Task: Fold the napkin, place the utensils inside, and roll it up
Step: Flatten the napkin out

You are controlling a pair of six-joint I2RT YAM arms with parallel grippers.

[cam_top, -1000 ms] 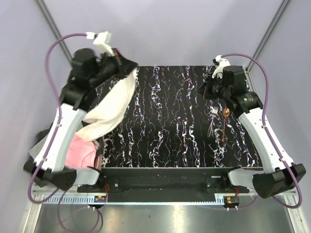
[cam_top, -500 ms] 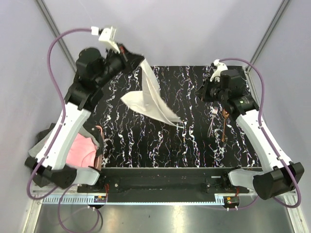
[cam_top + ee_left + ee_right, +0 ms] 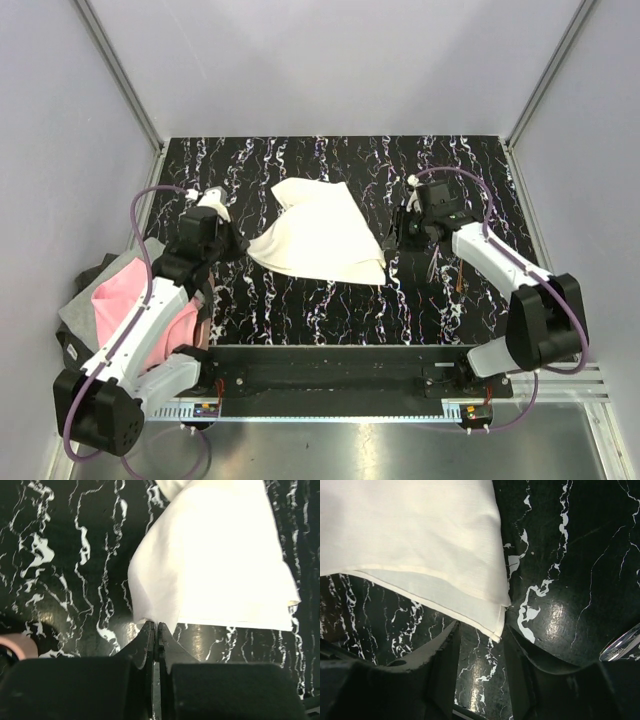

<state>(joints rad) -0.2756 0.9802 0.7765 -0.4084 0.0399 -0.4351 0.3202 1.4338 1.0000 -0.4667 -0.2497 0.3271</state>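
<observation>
The cream napkin point(image 3: 320, 235) lies spread on the black marbled table point(image 3: 300, 300), folded over in part. My left gripper point(image 3: 240, 243) sits low at its left corner. In the left wrist view that gripper point(image 3: 155, 625) is shut, with the napkin point(image 3: 210, 565) corner pinched at its tips. My right gripper point(image 3: 388, 246) is at the napkin's near right corner. In the right wrist view the right gripper point(image 3: 481, 628) is open and the napkin point(image 3: 410, 535) corner lies between its fingers. A shiny utensil point(image 3: 622, 648) peeks in at the right edge. The copper-brown utensil point(image 3: 460, 282) lies beside the right arm; the fork is mostly hidden.
A pink and grey cloth point(image 3: 125, 310) lies heaped off the table's left edge, beside the left arm. Grey walls and metal posts close in the table at the back and sides.
The left arm swung the napkin down from high at the back left and laid it out in the table's middle. The right arm moved left to its corner and its jaws opened.
</observation>
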